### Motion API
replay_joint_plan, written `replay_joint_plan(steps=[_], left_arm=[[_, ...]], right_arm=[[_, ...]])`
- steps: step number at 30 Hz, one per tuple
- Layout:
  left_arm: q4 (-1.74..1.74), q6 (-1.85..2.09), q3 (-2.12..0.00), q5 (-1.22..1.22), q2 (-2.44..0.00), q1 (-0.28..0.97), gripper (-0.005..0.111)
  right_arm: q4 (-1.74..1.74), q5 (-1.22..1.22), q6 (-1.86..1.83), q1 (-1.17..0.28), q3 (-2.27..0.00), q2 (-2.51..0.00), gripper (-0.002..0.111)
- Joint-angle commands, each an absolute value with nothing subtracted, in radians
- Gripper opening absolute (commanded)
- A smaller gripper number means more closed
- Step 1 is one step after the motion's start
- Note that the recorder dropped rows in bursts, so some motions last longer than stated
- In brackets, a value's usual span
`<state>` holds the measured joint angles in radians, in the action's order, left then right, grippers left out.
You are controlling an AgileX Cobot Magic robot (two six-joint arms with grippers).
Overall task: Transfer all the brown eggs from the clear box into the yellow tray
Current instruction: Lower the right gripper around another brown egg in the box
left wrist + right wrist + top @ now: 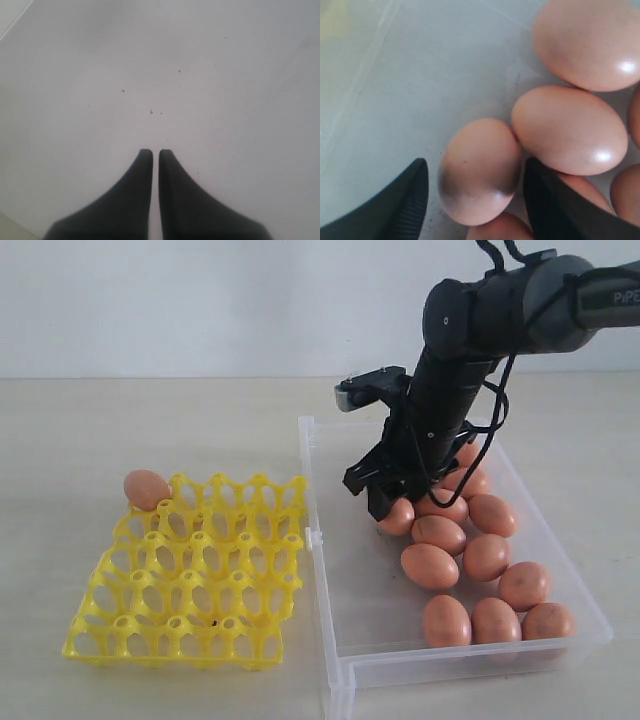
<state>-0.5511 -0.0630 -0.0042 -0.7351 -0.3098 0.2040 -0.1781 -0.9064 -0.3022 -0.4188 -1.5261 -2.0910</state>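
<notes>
**Exterior view.** You have the clear box on the surface, and the yellow tray sits just beside the box's left wall. About a dozen brown eggs lie clustered in the box's right half. One more egg sits in the tray's corner cup farthest from the box. Your right claw is down inside the box, at the cluster's tray-side edge.

**Left wrist view.** Your left claw has its fingers pressed nearly together, with only a thin slit between them. It holds nothing and faces a bare pale wall.

**Right wrist view.** The right claw is spread and straddles a single egg on the box floor. One finger stands clear of the shell. The other finger is at the shell's edge, but you cannot tell whether it touches. Neighbouring eggs crowd just beside it.
</notes>
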Motion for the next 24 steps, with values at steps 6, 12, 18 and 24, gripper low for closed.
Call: replay_joint_plan(steps=[6, 12, 18, 24], left_arm=[[-0.554, -0.058, 0.0, -0.731, -0.307, 0.202, 0.004], [-0.554, -0.058, 0.0, -0.731, -0.307, 0.202, 0.004], [-0.554, -0.058, 0.0, -0.731, -0.307, 0.202, 0.004], [-0.554, -0.058, 0.0, -0.731, -0.307, 0.202, 0.004]], right_arm=[[-0.168, -0.878, -0.307, -0.429, -1.549, -2.115, 0.049], [-0.168, -0.905, -0.285, -0.429, -1.559, -2.129, 0.049], [-0.168, -0.931, -0.264, -0.429, -1.57, -2.131, 0.043], [-0.166, -0.943, -0.314, -0.429, -1.57, -2.159, 0.0]])
